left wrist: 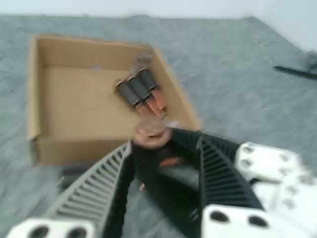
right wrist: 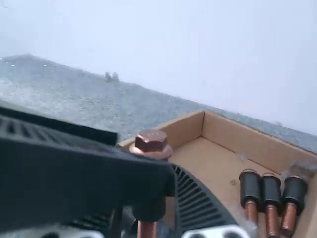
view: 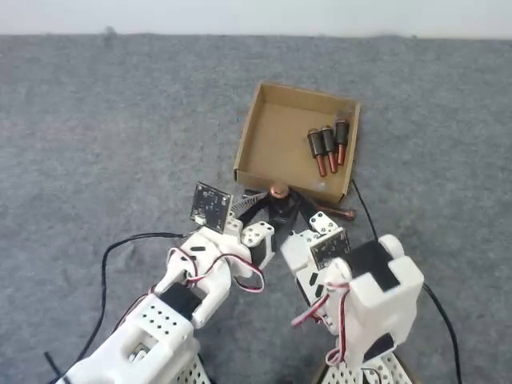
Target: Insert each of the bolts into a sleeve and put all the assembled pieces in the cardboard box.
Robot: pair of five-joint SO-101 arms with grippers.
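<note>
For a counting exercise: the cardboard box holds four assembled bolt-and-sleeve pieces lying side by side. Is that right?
No: the cardboard box holds three assembled pieces, not four, lying side by side; the high view shows it.

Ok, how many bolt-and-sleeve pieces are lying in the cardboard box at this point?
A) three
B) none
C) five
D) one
A: three assembled pieces lie side by side near one wall inside the cardboard box, each a black sleeve with a copper bolt end sticking out.
</note>
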